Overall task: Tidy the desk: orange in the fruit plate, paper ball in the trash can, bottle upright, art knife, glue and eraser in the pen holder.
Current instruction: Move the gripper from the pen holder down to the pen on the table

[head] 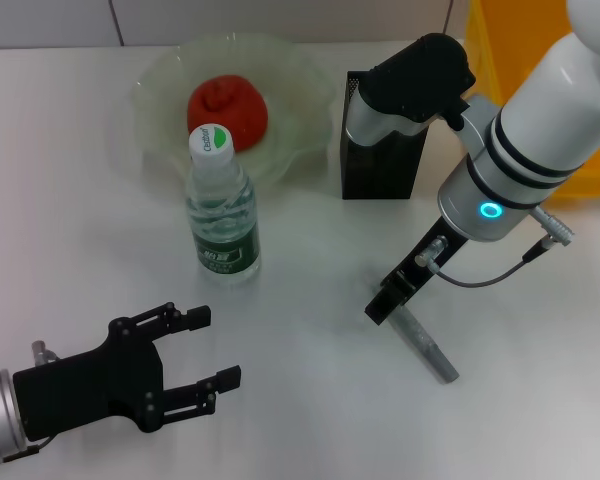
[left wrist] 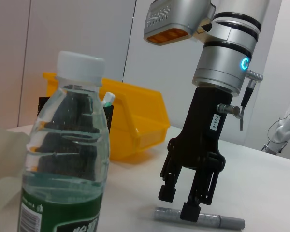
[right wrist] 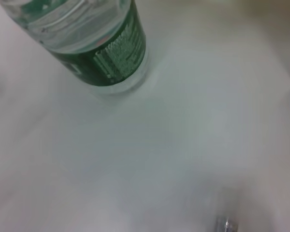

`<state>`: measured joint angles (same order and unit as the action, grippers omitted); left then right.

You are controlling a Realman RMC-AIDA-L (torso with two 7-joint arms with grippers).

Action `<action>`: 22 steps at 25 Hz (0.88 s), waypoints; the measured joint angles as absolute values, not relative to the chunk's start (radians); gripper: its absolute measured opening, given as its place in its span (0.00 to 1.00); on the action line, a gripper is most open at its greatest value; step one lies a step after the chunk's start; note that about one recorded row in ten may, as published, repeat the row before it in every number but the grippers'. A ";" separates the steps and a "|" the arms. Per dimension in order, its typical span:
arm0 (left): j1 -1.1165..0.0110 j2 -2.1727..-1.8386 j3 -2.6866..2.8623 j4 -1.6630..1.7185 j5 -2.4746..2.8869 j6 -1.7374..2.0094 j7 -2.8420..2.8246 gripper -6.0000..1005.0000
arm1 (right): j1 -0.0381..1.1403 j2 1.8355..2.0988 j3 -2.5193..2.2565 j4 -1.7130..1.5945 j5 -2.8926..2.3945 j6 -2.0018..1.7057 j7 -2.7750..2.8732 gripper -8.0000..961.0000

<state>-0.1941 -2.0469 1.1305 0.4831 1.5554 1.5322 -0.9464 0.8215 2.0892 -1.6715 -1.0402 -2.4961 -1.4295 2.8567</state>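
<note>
Counting one upright bottle (head: 221, 207), one art knife (head: 427, 346) under the spread right gripper (left wrist: 184, 203), left gripper (head: 202, 348) spread

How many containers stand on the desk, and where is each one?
3: the fruit plate at the back holding the orange, the black pen holder to its right, the yellow trash can at the far right.
</note>
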 joint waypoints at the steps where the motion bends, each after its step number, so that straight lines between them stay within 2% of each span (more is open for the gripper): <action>1: -0.195 -2.047 1.130 0.483 1.555 1.532 -0.946 0.80 | 0.824 2.089 -1.672 -1.036 -2.496 -1.429 2.858 0.77; 3: -0.196 -2.048 1.131 0.483 1.555 1.532 -0.946 0.80 | 0.831 2.089 -1.671 -1.025 -2.497 -1.430 2.859 0.76; 9: -0.198 -2.048 1.131 0.483 1.555 1.532 -0.946 0.80 | 0.842 2.088 -1.673 -1.005 -2.497 -1.430 2.859 0.53; 19: -0.199 -2.049 1.131 0.484 1.555 1.532 -0.946 0.80 | 0.851 2.088 -1.674 -0.984 -2.494 -1.426 2.859 0.42; 22: -0.199 -2.049 1.131 0.485 1.555 1.533 -0.946 0.80 | 0.853 2.089 -1.675 -0.982 -2.492 -1.421 2.859 0.42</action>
